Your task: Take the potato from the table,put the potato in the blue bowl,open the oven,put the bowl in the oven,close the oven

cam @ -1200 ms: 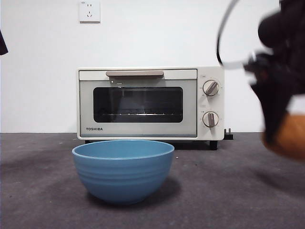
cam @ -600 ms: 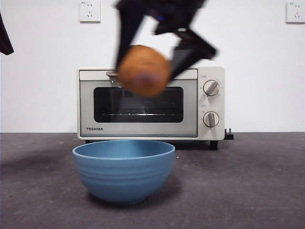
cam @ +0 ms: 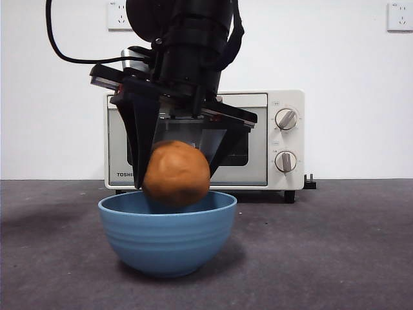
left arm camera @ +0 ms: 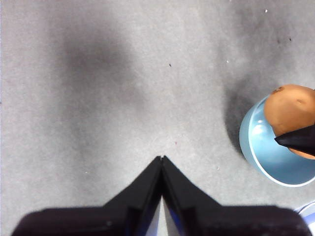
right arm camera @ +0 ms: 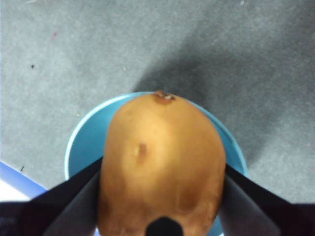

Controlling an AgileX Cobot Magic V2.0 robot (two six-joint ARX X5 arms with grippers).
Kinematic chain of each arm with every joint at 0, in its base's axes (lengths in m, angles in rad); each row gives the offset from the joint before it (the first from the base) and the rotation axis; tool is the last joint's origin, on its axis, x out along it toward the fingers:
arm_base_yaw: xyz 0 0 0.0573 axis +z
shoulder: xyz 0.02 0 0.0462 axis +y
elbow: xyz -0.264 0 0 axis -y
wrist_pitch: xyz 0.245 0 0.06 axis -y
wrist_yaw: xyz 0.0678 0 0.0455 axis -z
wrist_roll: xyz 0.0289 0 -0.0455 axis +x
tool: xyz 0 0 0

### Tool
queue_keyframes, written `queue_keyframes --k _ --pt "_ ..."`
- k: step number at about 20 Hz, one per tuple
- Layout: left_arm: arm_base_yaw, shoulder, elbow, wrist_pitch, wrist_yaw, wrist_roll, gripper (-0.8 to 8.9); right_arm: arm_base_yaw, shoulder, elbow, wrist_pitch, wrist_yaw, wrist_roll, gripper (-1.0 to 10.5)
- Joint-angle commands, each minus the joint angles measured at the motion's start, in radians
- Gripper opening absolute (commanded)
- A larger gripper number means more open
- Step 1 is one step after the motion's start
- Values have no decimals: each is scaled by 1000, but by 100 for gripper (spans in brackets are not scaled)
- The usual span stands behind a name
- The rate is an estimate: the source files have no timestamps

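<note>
Grey desk (cam: pixel 335 258): your right gripper (cam: pixel 177 169) has swung the potato (cam: pixel 176 173) in from 3 o'clock; jaws clamping it, it now hangs over the bowl (cam: pixel 167 236), ready to drop. Left gripper (left arm camera: pixel 161 160) waits, jaws closed on nothing.

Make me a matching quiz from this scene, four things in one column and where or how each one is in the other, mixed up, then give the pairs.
Things:
1. potato
2. blue bowl
3. oven
4. left gripper

States:
A. door closed, behind the bowl
B. jaws shut, holding nothing, above bare table
C. held by the right gripper, just over the bowl
D. standing on the table, nothing resting in it

Pairs: 1-C, 2-D, 3-A, 4-B
</note>
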Motion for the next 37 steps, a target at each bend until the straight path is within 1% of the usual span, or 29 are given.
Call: queue_keyframes --k 1,2,4,5,6,7,11,15,17,20,21,23,24,25,26,27,29,31,34,36,37 --pt "-2 2 2 -6 -3 19 -4 6 17 2 -4 3 -3 14" --pt "-2 2 2 -9 -3 20 -4 6 18 0 -4 2 -3 78" --pt "-2 2 2 -23 -3 23 -4 6 19 -3 -23 1 -3 335" --pt "-2 2 2 -29 -3 23 -4 12 19 -3 -37 6 -3 447" --pt "-2 2 2 -29 -3 23 -4 15 19 -3 -43 4 -3 531" --pt "-2 2 2 -28 -3 23 -4 19 19 -3 -41 2 -3 573" --pt "-2 2 2 -26 -3 23 -4 34 19 -3 -31 3 -3 572" --pt "-2 2 2 -28 -3 23 -4 43 0 25 -40 3 -15 567" --pt "-2 2 2 -26 -3 23 -4 43 -47 63 -44 11 -35 566" --pt "-2 2 2 -27 -3 33 -4 43 -134 139 -134 89 -60 559" --pt "-2 2 2 -27 -3 47 -5 42 -163 160 -173 110 -61 520" --pt "-2 2 2 -19 0 65 -5 42 -243 182 -231 182 -72 315" --pt "-2 2 2 3 14 69 -4 42 -296 183 -245 236 -76 140" --pt "-2 2 2 32 48 70 -5 42 -335 183 -253 293 -76 16" --pt "-2 2 3 70 101 69 -5 34 -384 183 -265 363 -74 -14" --pt "-2 3 3 106 146 65 -5 22 -418 182 -276 401 -71 -12" --pt "-3 23 14 196 213 26 -5 -34 -493 180 -304 417 -60 -12" --pt "-4 63 47 235 250 6 -5 -105 -541 171 -310 416 -83 -12" --pt "-9 178 155 235 332 -13 -5 -229 -615 142 -310 393 -118 -12" --pt "-22 269 240 235 361 -12 -5 -311 -664 80 -295 378 -146 -12" --pt "-36 315 282 236 374 -12 -5 -357 -689 36 -279 351 -158 -12"
